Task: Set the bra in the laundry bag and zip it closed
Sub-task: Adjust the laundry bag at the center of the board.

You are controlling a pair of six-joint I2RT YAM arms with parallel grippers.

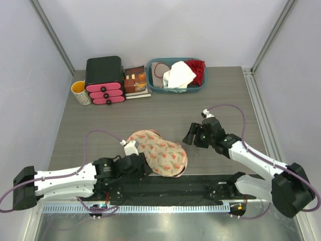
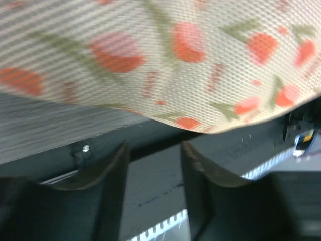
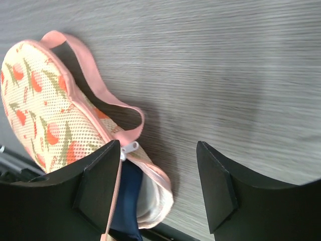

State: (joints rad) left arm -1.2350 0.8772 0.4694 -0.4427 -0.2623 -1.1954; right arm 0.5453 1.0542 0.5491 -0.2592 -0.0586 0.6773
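Note:
The laundry bag (image 1: 159, 154), cream mesh with red floral print and pink trim, lies at the table's near middle. In the right wrist view the bag (image 3: 47, 115) gapes at its near end, and the navy bra (image 3: 128, 198) shows inside, below the white zipper pull (image 3: 129, 148). My right gripper (image 1: 192, 135) is open and empty just right of the bag; in its own view (image 3: 156, 146) the left finger (image 3: 98, 188) overlaps the bag's open end. My left gripper (image 1: 134, 164) sits at the bag's near-left edge, open and empty (image 2: 154, 147), with the bag's mesh (image 2: 165, 55) right above the fingertips.
A teal basket (image 1: 199, 88) with a white cloth and a red garment stands at the back. A black and pink drawer unit (image 1: 104, 80), a mug (image 1: 80, 93) and a few books (image 1: 135, 80) stand back left. A black strip (image 1: 200, 183) runs along the near edge.

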